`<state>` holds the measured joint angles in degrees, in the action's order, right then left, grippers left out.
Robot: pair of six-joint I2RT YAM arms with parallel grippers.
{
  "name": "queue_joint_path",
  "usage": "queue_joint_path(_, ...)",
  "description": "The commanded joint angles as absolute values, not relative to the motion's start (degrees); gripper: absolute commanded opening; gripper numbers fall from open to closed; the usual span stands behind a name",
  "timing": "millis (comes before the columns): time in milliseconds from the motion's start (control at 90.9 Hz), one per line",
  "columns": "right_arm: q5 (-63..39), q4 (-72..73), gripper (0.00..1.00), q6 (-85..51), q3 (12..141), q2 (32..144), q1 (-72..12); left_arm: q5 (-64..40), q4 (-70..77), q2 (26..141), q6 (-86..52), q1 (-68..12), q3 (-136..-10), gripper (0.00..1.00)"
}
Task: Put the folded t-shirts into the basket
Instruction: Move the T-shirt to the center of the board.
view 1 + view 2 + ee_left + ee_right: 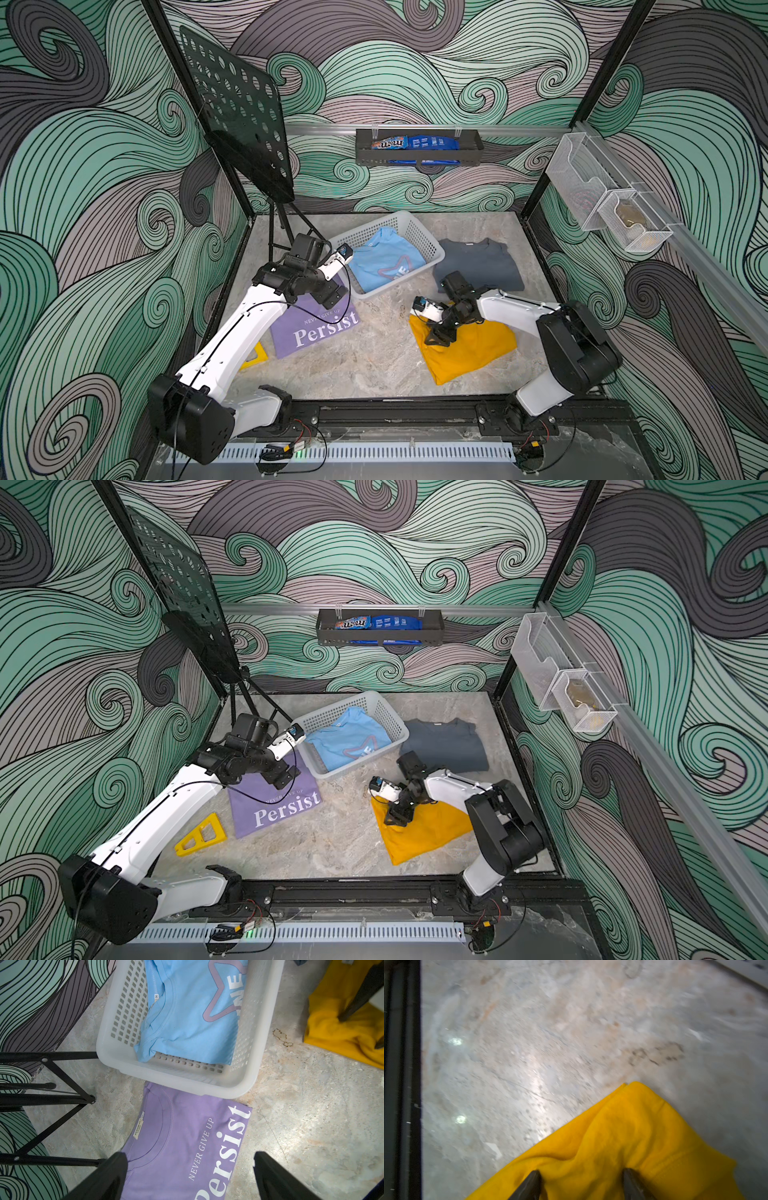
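Mustard cloth rises in a soft ridge between the jaws of the right gripper (pixel 581 1171), which stand partly apart with both tips pressed down into the mustard t-shirt (pixel 633 1126) near one corner; no firm pinch shows yet. Judging by that puckering, the tee is light, limp and easily unfolded. A hold set deep across the stacked layers at a folded edge should carry it better than a nip at the top ply alone, which would likely let the rest drape open. Across the surface (pixel 374 365), the left gripper (pixel 190 1154) hangs with its jaws wide apart and empty above the lavender "Persist" t-shirt (pixel 182 1126), whose collar edge runs up against the rim of the white basket (pixel 187 1082). Inside the basket lies the light blue star-print t-shirt (pixel 187 1022), a little rumpled. The slate grey t-shirt (pixel 478 262) lies flat just beside the basket, on the right arm's side. Count: four tees, one in the basket and three on the surface; one basket; two grippers.
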<state>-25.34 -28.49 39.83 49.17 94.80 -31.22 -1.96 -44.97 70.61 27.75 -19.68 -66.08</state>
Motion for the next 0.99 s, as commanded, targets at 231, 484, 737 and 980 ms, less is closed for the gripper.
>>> queue_joint_path(231, -46.86, -34.0, 0.74, 31.25, 66.41, 102.75, -35.57, -12.88, -50.07, 69.06, 32.83, -19.14, -65.6, 0.96)
queue_joint_path(484, -45.5, -42.44, 0.75, 38.82, 62.81, 97.45, -15.42, -14.89, -42.32, 71.74, 41.87, -37.05, -57.46, 0.87)
queue_joint_path(737, -30.77, -40.78, 0.69, 38.77, 55.87, 94.67, -2.31, -9.74, -30.43, 85.76, 50.23, -54.06, -56.58, 0.72)
queue_joint_path(980, -23.83, -42.12, 0.56, 45.21, 49.77, 94.41, 2.84, -2.77, -29.83, 96.25, 51.82, -56.6, -60.16, 0.61)
